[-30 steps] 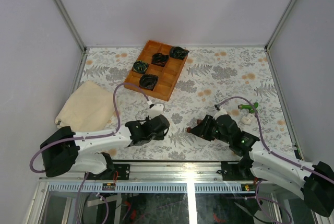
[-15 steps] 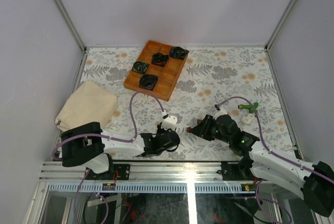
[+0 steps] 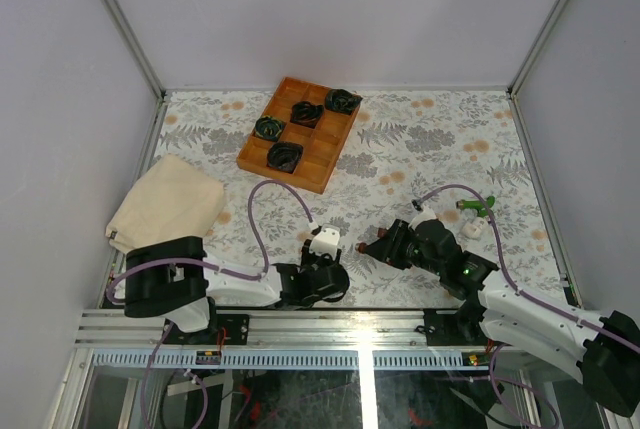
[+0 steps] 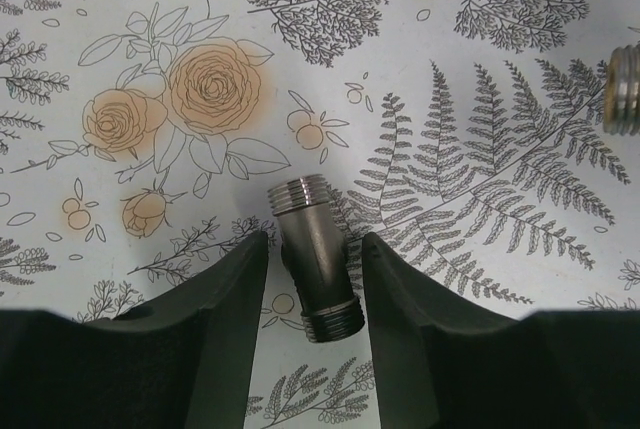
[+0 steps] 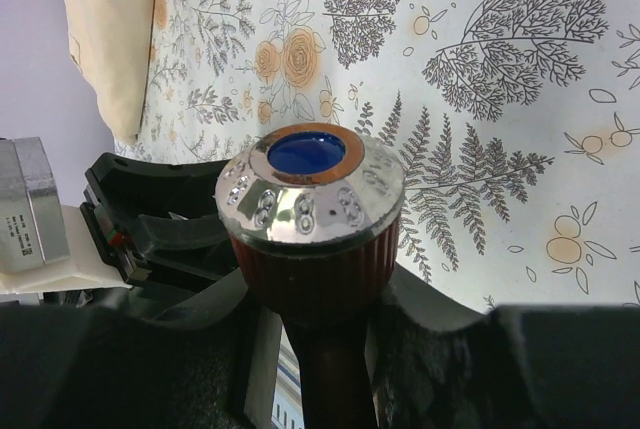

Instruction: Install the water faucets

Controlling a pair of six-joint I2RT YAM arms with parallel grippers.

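Observation:
My right gripper (image 5: 320, 294) is shut on the dark red-brown water faucet (image 5: 310, 189), whose silvery cap with a blue centre faces the camera. From above, this gripper (image 3: 388, 247) sits low at the table's centre right. The faucet's silvery threaded end (image 4: 625, 89) shows at the right edge of the left wrist view. My left gripper (image 4: 315, 244) stands open around a short grey threaded pipe fitting (image 4: 312, 254) on the table, with a narrow gap at each finger. In the top view the left gripper (image 3: 328, 279) is near the front edge. The green water faucet (image 3: 478, 207) lies to the right.
A wooden tray (image 3: 322, 161) holding black-and-green coiled bundles (image 3: 285, 156) stands at the back. A folded cream cloth (image 3: 165, 204) lies at the left. A small white piece (image 3: 470, 230) rests beside the green faucet. The table's front rail (image 3: 360, 317) is close behind both grippers.
My left arm has swung right and nearer the front edge, and its jaws have widened a little around the grey fitting. The right arm and its faucet have not moved.

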